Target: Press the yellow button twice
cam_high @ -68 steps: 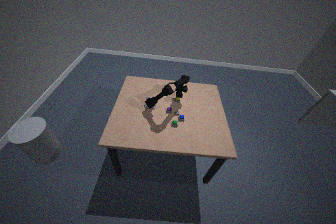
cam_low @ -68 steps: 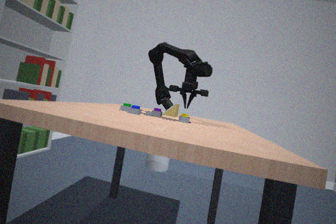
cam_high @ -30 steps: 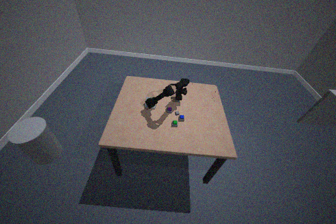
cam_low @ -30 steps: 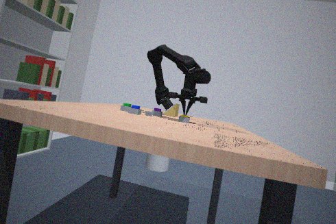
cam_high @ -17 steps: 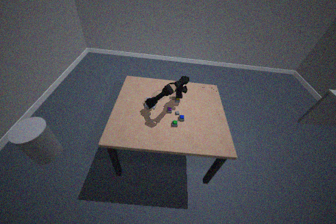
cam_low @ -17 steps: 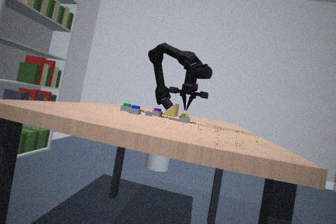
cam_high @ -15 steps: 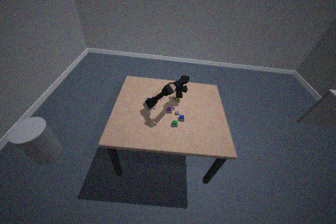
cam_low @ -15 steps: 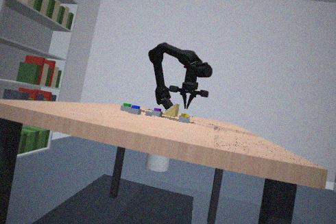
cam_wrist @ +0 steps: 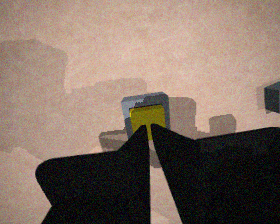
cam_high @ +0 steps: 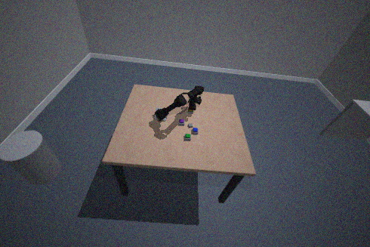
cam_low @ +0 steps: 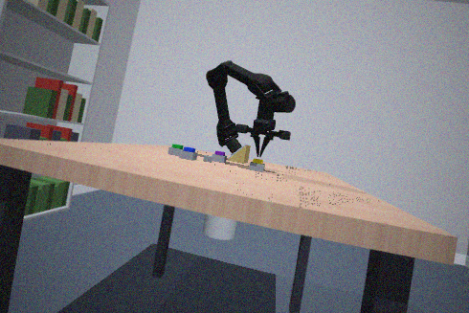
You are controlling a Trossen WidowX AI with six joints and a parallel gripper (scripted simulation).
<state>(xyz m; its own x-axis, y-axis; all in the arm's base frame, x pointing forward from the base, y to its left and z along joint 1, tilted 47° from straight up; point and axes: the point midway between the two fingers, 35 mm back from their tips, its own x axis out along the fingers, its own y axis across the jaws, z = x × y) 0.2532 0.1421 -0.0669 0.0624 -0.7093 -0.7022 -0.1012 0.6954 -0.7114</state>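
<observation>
I have the gripper (cam_wrist: 150, 127) pinched nearly shut, holding nothing, tips poised over the near edge of the yellow button (cam_wrist: 148, 116) on the table (cam_low: 144, 177). I judge a straight, firm descent best, well clear of the wedge block (cam_low: 240, 154).

Landmark: the yellow button (cam_wrist: 147, 116). The gripper (cam_low: 261, 153), fingers nearly together with nothing between them, occupies the space directly above the yellow button. A tan wedge block (cam_low: 240, 154) stands just beside the yellow button, on the arm-base side, and obstructs low approach from there. Beyond the wedge block sit the purple button (cam_low: 219, 154), blue button (cam_low: 189, 149) and green button (cam_low: 177, 146). On the opposite side of the yellow button, bare table (cam_low: 335, 206) permits passage.
</observation>
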